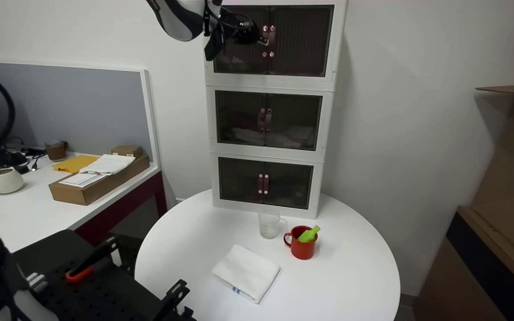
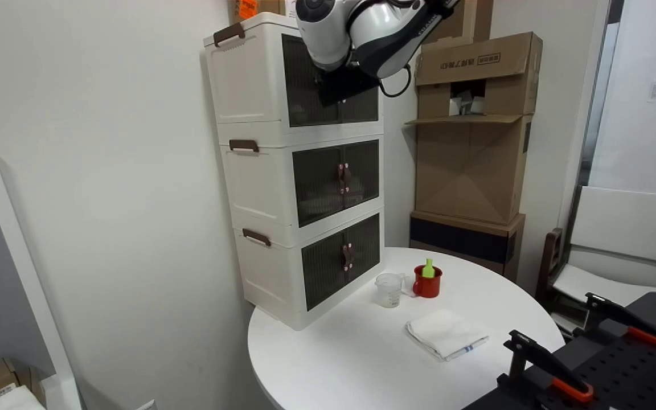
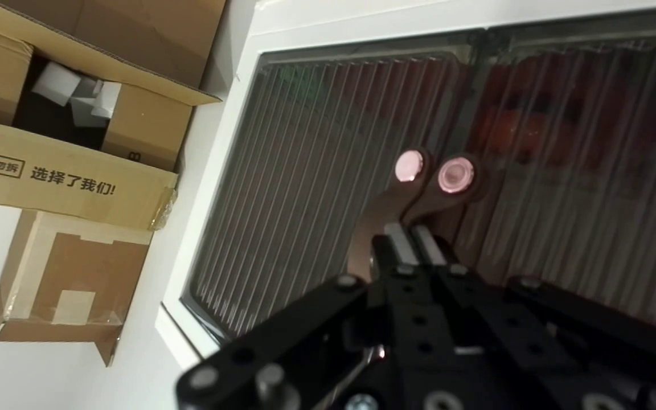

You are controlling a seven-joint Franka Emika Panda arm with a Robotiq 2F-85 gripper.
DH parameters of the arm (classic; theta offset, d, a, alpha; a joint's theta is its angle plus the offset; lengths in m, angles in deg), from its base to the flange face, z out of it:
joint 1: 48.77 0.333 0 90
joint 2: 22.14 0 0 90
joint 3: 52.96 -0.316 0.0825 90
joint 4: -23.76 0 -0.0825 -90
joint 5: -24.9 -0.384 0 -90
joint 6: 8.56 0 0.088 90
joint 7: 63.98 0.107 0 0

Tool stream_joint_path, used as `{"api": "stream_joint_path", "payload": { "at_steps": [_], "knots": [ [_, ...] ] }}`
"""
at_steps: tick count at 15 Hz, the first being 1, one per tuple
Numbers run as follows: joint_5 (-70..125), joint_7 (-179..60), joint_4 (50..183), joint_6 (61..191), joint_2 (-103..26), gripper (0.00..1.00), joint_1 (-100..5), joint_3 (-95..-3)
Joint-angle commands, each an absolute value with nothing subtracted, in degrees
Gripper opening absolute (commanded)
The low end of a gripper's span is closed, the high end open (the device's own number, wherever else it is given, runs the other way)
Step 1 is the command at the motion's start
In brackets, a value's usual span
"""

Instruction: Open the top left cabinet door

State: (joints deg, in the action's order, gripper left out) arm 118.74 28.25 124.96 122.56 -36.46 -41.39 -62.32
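Top L cab. door is the L half of the uppermost pair on the white 3-tier cabinet; closed, flush w/ its R twin. Dark ribbed glass. In wrist view, which is inverted, it shows on the R, w/ blurry red shapes behind it. Tool is right up at that door's strap handle, just by a pink metal rivet. Jaws are together; can't tell for sure if the strap's pinched btwn them. Arm is up high, covering part of the door in both exterior views.

Lower tiers: similar dark doors, also closed, w/ like straps. Cabinet stands at far side of round white tabletop.

In an exterior view: clear measuring cup near cabinet base; red mug just R of it w/ lime-green utensil tilted inside; folded white cloth nearer & to the L, blue stripes at one edge. L: white desk w/ cream mug, flat cardbd box, yellow envelope.
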Motion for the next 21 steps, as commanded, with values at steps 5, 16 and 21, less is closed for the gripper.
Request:
{"api": "stream_joint_path", "payload": {
  "at_steps": [5,16,21],
  "knots": [
    [118.23,31.96,132.03,122.5,-31.0,0.01,-41.97,-60.93],
    [117.68,35.06,140.25,123.05,-23.99,0.35,-41.83,-61.16],
    [117.8,35.8,141.52,124.15,-22.26,0.74,-42.1,-60.87]
  ]
}}
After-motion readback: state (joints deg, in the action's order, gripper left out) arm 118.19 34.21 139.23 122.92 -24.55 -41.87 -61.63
